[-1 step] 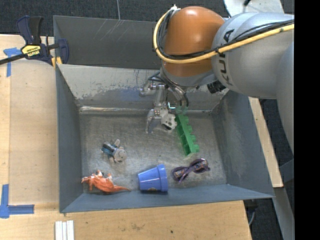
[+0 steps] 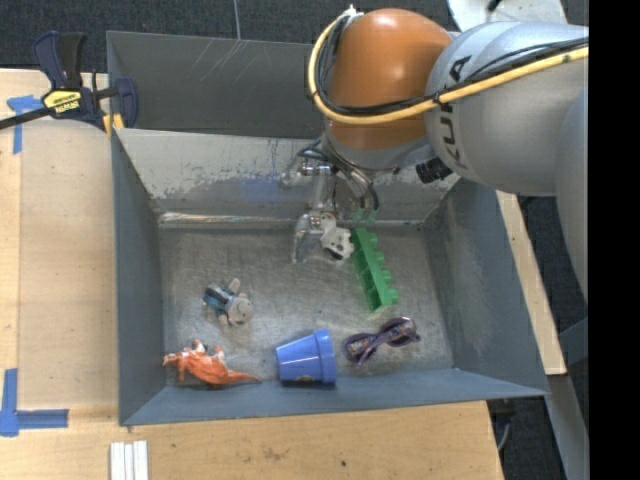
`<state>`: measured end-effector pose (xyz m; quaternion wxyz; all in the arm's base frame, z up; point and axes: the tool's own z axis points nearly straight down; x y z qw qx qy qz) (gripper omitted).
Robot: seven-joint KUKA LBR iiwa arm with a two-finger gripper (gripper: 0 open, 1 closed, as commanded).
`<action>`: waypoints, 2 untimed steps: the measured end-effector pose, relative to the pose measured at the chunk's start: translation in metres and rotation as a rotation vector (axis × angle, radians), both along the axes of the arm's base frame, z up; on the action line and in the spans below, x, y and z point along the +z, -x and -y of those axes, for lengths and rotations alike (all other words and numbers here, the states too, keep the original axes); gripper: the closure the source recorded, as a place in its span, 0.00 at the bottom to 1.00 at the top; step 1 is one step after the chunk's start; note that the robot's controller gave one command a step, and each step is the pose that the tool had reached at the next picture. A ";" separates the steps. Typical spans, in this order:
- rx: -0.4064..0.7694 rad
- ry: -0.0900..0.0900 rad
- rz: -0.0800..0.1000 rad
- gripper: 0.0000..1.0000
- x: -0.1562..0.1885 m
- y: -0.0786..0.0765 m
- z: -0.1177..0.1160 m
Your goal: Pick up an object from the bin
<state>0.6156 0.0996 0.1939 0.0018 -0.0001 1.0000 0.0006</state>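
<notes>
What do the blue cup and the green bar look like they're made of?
The blue cup: likely plastic, smooth even colour with a slight sheen. The green bar: probably hard moulded plastic, ridged like a building brick, uniform bright green.

We look down on the grey metal bin (image 2: 135,268) from above and somewhat to one side, close enough that its walls take up most of our single view. Its far wall lies toward the top, and the arm (image 2: 520,118) enters from the view's right.
</notes>
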 end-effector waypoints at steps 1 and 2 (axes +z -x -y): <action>-0.112 -0.001 0.003 0.00 -0.051 -0.002 -0.008; 0.007 0.001 -0.002 0.00 -0.066 0.037 -0.052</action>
